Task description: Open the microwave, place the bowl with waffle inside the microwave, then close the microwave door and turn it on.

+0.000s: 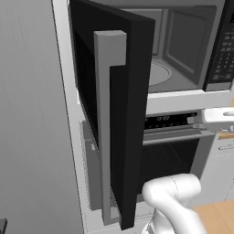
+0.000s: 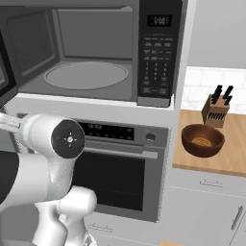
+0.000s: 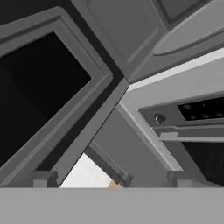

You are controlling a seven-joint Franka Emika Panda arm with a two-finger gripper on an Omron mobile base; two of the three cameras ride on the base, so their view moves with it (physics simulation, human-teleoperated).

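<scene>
The microwave (image 2: 86, 53) stands open, its grey cavity and round turntable (image 2: 86, 75) bare. The microwave door (image 1: 114, 114) is swung far out to the left, with its grey vertical handle (image 1: 107, 123) facing me. In the hand view, the door's inner side (image 3: 43, 92) is at left. The bowl with waffle (image 2: 202, 139), reddish-brown, sits on the wooden counter (image 2: 233, 158) to the right of the microwave. My gripper (image 3: 111, 179) is open with nothing between its fingertips. It hangs below the microwave's front edge, near the oven's control panel (image 3: 201, 109).
A steel oven (image 2: 120, 168) with a horizontal handle (image 2: 120, 153) sits under the microwave. The black keypad strip (image 2: 156, 62) runs down the microwave's right side. A knife block (image 2: 217, 110) stands behind the bowl. The open door juts out into the space at left.
</scene>
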